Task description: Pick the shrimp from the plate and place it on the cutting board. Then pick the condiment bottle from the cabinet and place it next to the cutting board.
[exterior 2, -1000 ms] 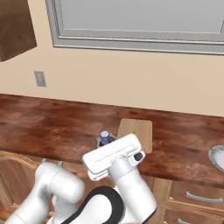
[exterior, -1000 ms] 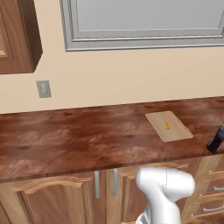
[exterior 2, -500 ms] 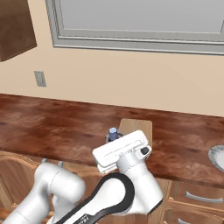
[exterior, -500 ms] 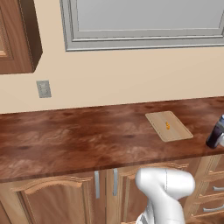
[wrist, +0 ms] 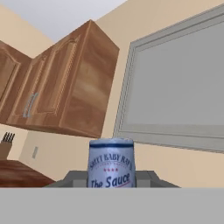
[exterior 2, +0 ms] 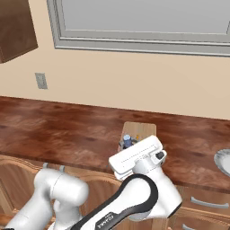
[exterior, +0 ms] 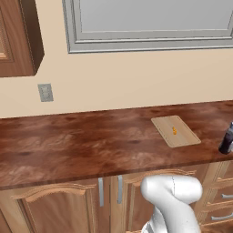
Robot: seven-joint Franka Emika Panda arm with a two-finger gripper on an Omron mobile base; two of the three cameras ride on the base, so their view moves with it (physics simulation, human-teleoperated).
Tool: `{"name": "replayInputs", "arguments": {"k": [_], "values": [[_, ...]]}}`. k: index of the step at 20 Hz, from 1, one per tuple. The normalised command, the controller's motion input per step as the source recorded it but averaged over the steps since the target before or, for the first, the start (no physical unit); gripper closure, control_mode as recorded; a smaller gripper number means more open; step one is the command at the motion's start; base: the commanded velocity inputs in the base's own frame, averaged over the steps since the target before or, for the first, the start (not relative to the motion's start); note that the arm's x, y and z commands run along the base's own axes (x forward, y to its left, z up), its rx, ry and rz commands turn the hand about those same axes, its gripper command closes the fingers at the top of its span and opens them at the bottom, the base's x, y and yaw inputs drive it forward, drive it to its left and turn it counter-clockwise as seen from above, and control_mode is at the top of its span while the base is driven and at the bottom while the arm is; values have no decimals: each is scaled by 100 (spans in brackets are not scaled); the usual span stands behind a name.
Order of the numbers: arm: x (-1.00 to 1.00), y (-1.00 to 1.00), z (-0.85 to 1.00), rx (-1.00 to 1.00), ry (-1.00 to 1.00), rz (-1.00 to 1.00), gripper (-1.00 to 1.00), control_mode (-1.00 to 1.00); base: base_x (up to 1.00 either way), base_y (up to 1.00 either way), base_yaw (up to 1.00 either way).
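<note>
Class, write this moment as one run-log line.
claw: shut on dark blue-capped condiment bottle | tiny orange shrimp: on tan wooden cutting board | bottle: held near board, not yet placed

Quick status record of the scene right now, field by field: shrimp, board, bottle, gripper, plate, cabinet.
shrimp: on the cutting board, orange piece near its middle
condiment bottle: held between the fingers, label toward the hand camera; seen at the right counter edge beside the board
gripper: shut on the bottle, above the counter
plate: at the far right of the counter, partly cut off
cabinet: on the wall to the left, door closed
</note>
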Motion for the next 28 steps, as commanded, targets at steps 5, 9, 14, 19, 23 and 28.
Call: {"name": "replayInputs", "arguments": {"k": [5, 9, 14, 19, 23, 28], "values": [[21, -4, -28, -1, 0, 0, 100, -100, 0, 0, 0], [27, 0, -26, 0, 0, 0, 100, -100, 0, 0, 0], [25, 0, -20, 3, 0, 0, 100, -100, 0, 0, 0], [18, -1, -18, 0, 0, 0, 100, -100, 0, 0, 0], [16, -13, -21, 0, 0, 0, 100, -100, 0, 0, 0], [18, -23, -23, 0, 0, 0, 100, -100, 0, 0, 0]]}}
